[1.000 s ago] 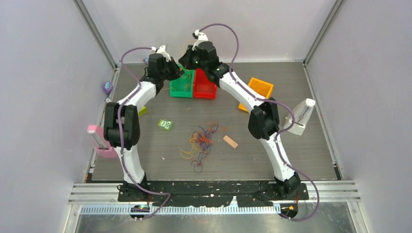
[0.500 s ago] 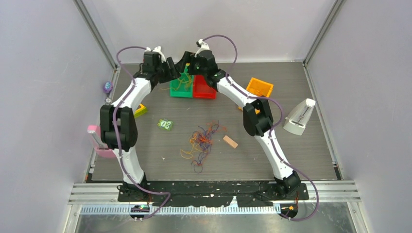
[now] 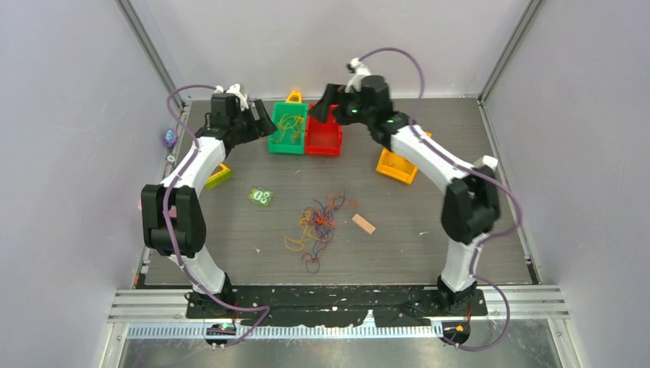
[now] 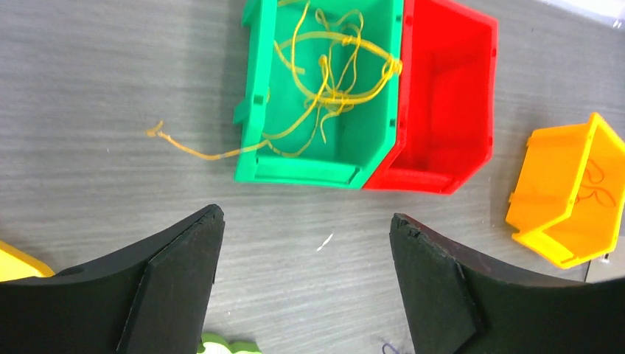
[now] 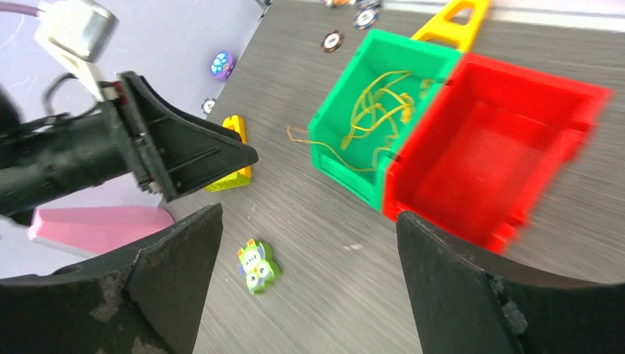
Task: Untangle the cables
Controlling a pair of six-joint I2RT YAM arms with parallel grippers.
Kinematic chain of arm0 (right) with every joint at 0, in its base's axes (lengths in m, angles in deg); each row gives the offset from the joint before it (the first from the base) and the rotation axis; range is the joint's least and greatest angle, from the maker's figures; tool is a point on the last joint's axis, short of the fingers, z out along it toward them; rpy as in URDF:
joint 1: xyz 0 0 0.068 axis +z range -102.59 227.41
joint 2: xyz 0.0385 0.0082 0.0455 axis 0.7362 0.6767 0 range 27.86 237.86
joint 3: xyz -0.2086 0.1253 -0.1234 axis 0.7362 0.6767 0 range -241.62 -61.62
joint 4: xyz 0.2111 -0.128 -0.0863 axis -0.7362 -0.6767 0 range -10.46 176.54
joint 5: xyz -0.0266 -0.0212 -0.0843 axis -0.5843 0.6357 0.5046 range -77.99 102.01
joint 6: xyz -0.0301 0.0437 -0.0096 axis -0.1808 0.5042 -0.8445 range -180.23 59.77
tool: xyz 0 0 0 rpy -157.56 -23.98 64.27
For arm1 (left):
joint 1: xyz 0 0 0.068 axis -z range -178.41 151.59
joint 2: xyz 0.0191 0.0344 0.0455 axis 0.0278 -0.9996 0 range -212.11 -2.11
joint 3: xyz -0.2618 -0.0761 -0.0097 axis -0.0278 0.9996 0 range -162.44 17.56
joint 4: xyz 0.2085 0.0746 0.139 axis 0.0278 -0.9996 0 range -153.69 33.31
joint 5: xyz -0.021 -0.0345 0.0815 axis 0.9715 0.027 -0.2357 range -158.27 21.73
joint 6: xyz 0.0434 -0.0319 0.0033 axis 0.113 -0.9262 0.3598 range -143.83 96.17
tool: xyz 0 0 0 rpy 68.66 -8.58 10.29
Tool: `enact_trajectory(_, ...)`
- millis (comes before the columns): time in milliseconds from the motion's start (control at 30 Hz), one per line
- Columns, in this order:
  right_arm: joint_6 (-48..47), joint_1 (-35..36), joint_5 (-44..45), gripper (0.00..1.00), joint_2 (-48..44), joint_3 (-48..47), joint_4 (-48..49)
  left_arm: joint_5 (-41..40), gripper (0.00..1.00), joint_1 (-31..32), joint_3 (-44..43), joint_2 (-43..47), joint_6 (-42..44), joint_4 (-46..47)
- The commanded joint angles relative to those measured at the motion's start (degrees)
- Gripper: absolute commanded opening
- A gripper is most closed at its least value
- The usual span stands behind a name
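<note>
Cables in yellow, orange, red and purple-blue are noted heaped in a loose tangle near the middle of the table, touched by neither arm. Yellow cables are seen coiled inside the green bin toward the far edge, one strand trailed over the bin's left wall onto the surface. A red bin is set touching the green one on its right. An orange bin is placed further right, apart from both. The left gripper is held above the surface just left of the green bin, jaws spread wide, nothing gripped. The right gripper is held above the far side of the red bin, jaws likewise wide apart and empty. A small wooden block is noted just right of the central tangle.
</note>
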Motion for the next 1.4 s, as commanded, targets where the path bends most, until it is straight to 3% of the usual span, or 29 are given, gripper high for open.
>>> enact_trajectory(0, -4.8, -4.7, -1.7, 0.93, -16.4, 12.8, 3.9, -0.2, 0.85, 0.1, 2.7, 3.0, 0.4, 1.8)
enact_trajectory(100, -6.3, -6.4, -0.2, 0.93, -23.4, 22.4, 3.5, 0.8, 0.86, 0.4, 3.2, 2.8, -0.1, 2.4)
enact_trajectory(267, -7.1, -6.7, 3.5, 0.90, -26.3, 27.9, -3.1, 0.9, 0.85, 1.1, 4.3, 3.6, 0.7, 3.0)
enact_trajectory(400, -6.2, -6.7, 4.5, 0.89, -28.6, 32.7, -3.0, -0.4, 0.85, 2.8, 2.2, 2.3, 2.6, 0.7)
enact_trajectory(667, -5.9, -6.7, 5.1, 0.89, -32.9, 41.7, 2.0, -7.1, 0.82, 8.8, -10.4, -5.8, 7.9, -8.1)
enact_trajectory(900, -6.9, -6.7, 6.7, 0.88, -35.2, 47.6, 9.5, -5.5, 0.82, 8.9, -25.3, -18.0, 8.0, -14.9)
enact_trajectory(1200, -6.7, -6.7, 7.3, 0.88, -36.0, 50.9, 13.4, -3.2, 0.79, 8.9, -35.5, -27.6, 6.1, -16.6)
enact_trajectory(1300, -6.5, -6.7, 7.2, 0.88, -36.0, 51.1, 13.9, -2.9, 0.72, 8.8, -40.5, -31.7, 6.2, -20.1)
enact_trajectory(1367, -6.5, -6.7, 7.1, 0.88, -36.0, 51.2, 14.1, -1.9, 0.61, 8.6, -42.9, -33.8, 5.9, -21.8)
